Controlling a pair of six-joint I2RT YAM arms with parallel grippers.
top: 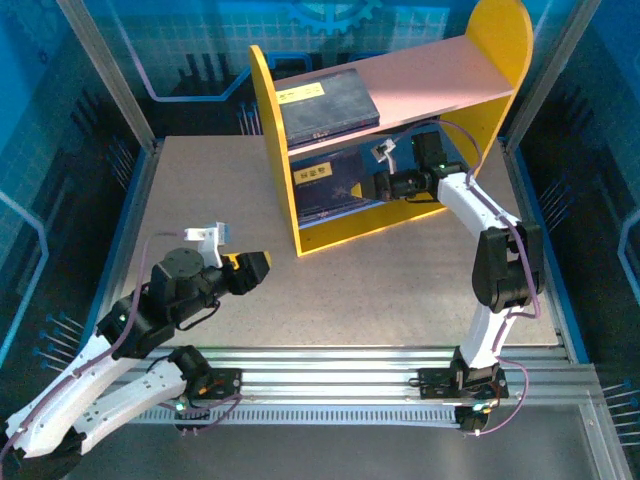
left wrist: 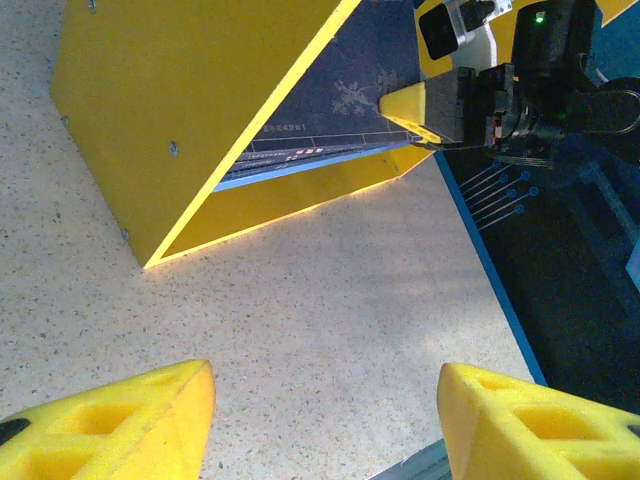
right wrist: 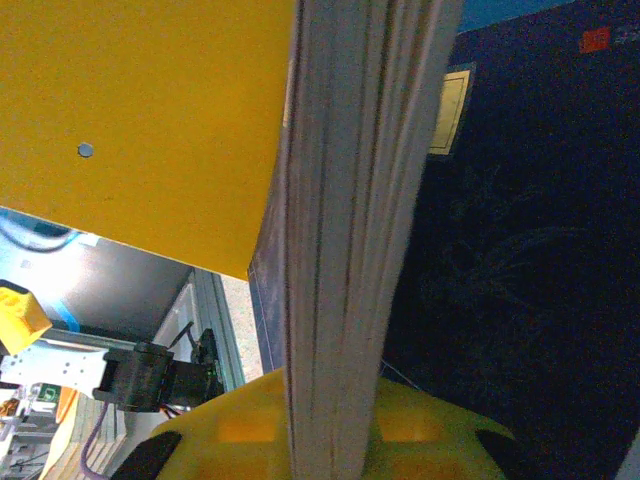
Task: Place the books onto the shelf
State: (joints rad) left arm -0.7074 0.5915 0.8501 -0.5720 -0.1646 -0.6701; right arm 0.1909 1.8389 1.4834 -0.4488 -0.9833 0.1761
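The shelf [top: 272, 120] stands at the back of the table, with yellow sides and a pink upper board. One navy book [top: 325, 103] lies flat on the upper board. A second book [top: 322, 186] stands inside the lower tier, and my right gripper [top: 374, 186] is shut on its right edge. In the right wrist view the book's page edge [right wrist: 350, 230] runs up from between the yellow fingers [right wrist: 240, 430], beside a dark cover with a yellow label [right wrist: 450, 110]. My left gripper [top: 256, 267] hovers open over the table in front of the shelf, its fingers [left wrist: 110, 430] wide apart with nothing between them.
The shelf's yellow side panel [left wrist: 170, 120] is ahead of the left gripper, with the right gripper [left wrist: 440, 100] at the lower tier's opening. Bare speckled table [left wrist: 330, 300] lies between. A blue table edge [left wrist: 490, 270] and a metal rail [top: 330, 365] border the surface.
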